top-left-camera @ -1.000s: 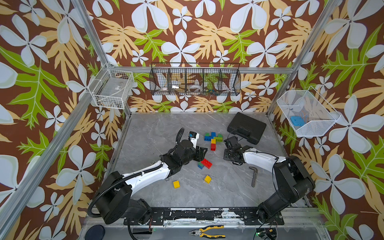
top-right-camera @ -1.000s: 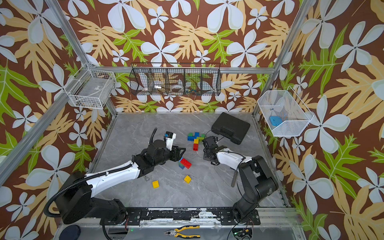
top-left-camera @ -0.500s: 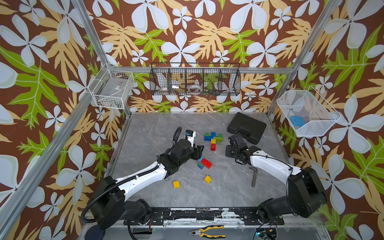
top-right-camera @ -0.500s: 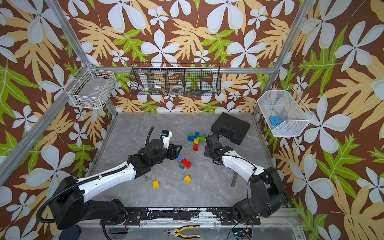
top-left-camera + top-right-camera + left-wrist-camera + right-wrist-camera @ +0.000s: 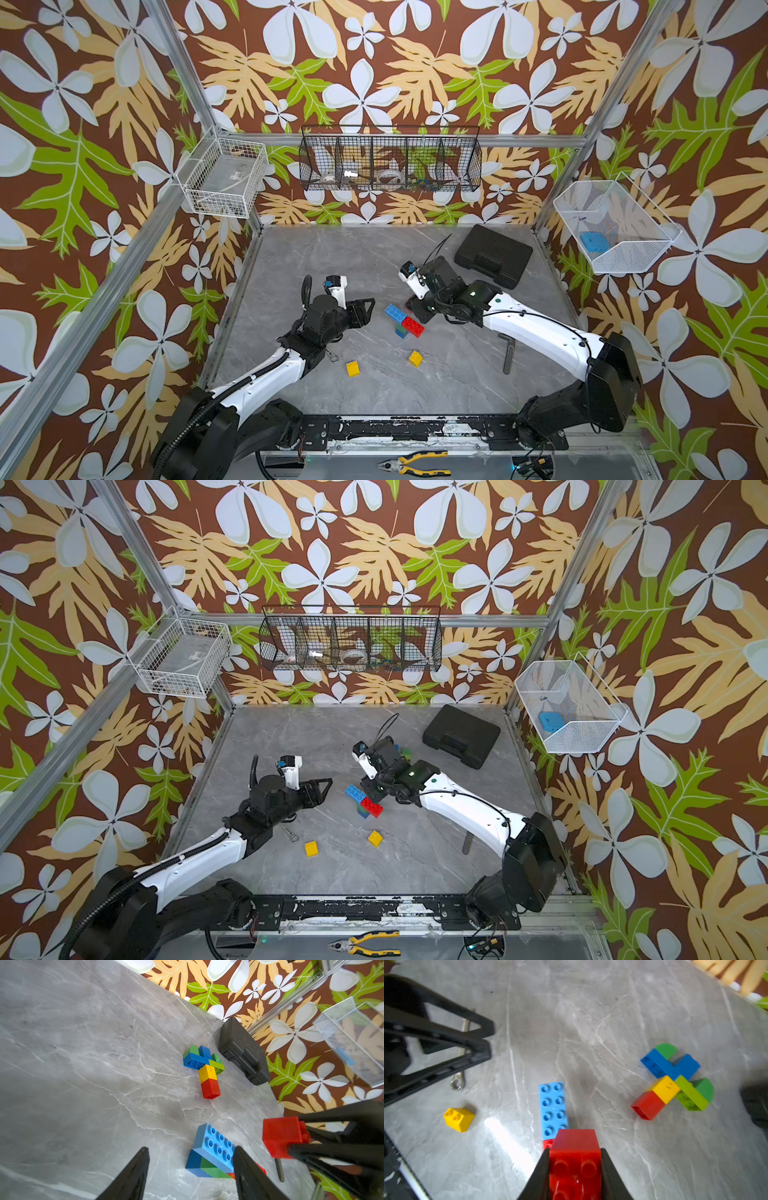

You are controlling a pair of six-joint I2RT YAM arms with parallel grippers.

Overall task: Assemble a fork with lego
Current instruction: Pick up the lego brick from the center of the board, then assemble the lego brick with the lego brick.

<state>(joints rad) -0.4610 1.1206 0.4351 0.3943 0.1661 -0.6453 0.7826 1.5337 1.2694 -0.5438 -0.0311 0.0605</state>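
My right gripper [image 5: 575, 1150] is shut on a red lego brick [image 5: 575, 1164] and hovers well above and just behind a loose stack: a light-blue 2x4 brick [image 5: 395, 312] on a red brick [image 5: 412, 326] and green and blue bricks. My left gripper [image 5: 190, 1148] is open and empty, its fingertips a short way left of that stack [image 5: 212, 1153]. The T-shaped assembly [image 5: 204, 1066] of blue, green, yellow and red bricks lies further back; in both top views the right arm mostly hides it. Two yellow bricks [image 5: 353, 368] [image 5: 415, 358] lie near the front.
A black case [image 5: 492, 255] lies at the back right. A hex key [image 5: 508, 353] lies under the right arm and a small wrench [image 5: 331, 355] beside the left arm. Wire baskets hang on the walls, and the right basket [image 5: 615, 226] holds a light-blue block.
My right gripper has swung left from beside the black case to the blue-and-red stack. My left gripper has drawn back to the left and opened wider.
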